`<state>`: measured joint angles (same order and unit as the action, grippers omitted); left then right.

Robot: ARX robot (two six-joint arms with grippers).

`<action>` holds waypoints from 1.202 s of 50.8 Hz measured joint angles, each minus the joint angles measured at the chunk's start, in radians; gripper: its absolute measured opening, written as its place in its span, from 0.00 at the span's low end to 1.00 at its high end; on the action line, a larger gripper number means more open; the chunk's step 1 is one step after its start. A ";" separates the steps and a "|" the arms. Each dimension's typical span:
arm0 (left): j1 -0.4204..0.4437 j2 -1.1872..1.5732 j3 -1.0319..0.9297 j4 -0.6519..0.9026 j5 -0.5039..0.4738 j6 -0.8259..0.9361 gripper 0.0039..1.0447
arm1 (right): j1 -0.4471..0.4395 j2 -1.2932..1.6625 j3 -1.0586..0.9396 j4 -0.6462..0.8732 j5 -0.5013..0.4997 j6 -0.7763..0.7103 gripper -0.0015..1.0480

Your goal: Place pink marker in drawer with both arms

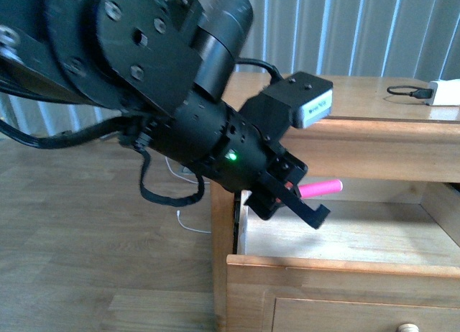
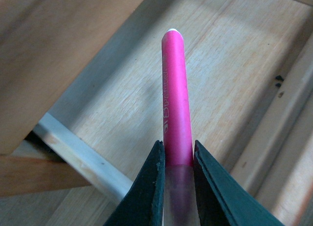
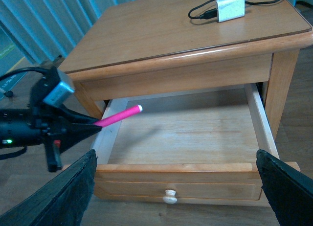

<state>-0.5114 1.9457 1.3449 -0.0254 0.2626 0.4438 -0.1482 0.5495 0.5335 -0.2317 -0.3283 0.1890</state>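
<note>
Marker (image 1: 321,189), bright pink, is hovering level above the left end of the pulled-out drawer (image 3: 195,171), clear of its pale floor. The left gripper (image 2: 176,155) is clamping its fingers on one end. The right gripper (image 3: 176,160) is hanging before the drawer front, fingers spread wide.

White lettering runs along the barrel of the short, bright pink cylindrical marker (image 2: 175,89), but we cannot make out the word. Dark print on the silver-grey plastic camera housing (image 1: 313,105) is likewise blurred.
</note>
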 joint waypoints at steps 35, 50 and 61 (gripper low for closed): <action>-0.072 0.278 0.254 -0.035 -0.104 -0.028 0.41 | 0.000 0.000 0.000 0.000 0.000 0.000 0.92; -0.063 0.229 0.192 0.023 -0.124 -0.049 0.80 | 0.000 0.000 0.000 0.000 0.000 0.000 0.92; -0.037 0.064 0.056 0.116 -0.156 -0.090 0.94 | 0.000 0.000 0.000 0.000 0.000 0.000 0.92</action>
<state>-0.5484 2.0102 1.4010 0.0902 0.1062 0.3534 -0.1482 0.5495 0.5335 -0.2317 -0.3286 0.1890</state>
